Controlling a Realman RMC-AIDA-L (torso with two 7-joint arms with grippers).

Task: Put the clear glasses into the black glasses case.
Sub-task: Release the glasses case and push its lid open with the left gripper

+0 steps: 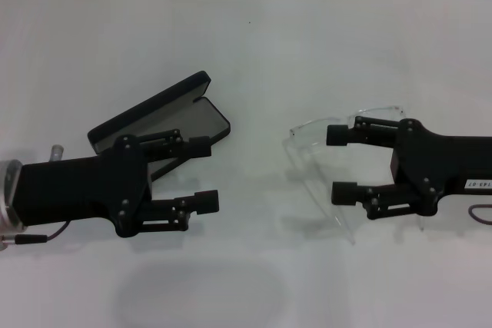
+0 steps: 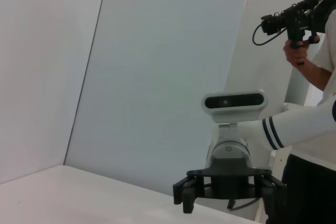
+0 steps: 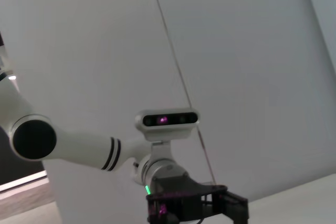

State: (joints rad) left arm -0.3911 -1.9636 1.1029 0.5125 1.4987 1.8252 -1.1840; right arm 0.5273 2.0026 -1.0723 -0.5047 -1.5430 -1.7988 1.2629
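The black glasses case [image 1: 157, 107] lies open left of centre on the white table, its lid tilted up and the grey lining [image 1: 201, 122] showing. My left gripper [image 1: 204, 173] stands open and holds nothing, at the case's near edge, with one finger over the case's tray. The clear glasses [image 1: 306, 160] lie on the table right of centre, arms pointing toward me. Over them is my right gripper [image 1: 340, 164], open, one finger over the lens area, the other over the gap between the arms, and nothing gripped. In the left wrist view the right gripper [image 2: 227, 192] shows far off; the right wrist view shows the left gripper [image 3: 194, 204] likewise.
The white table [image 1: 254, 44] runs back to a tiled wall. A gap of bare tabletop separates the case and the glasses. In the left wrist view a person [image 2: 315, 66] with a camera stands beside the robot.
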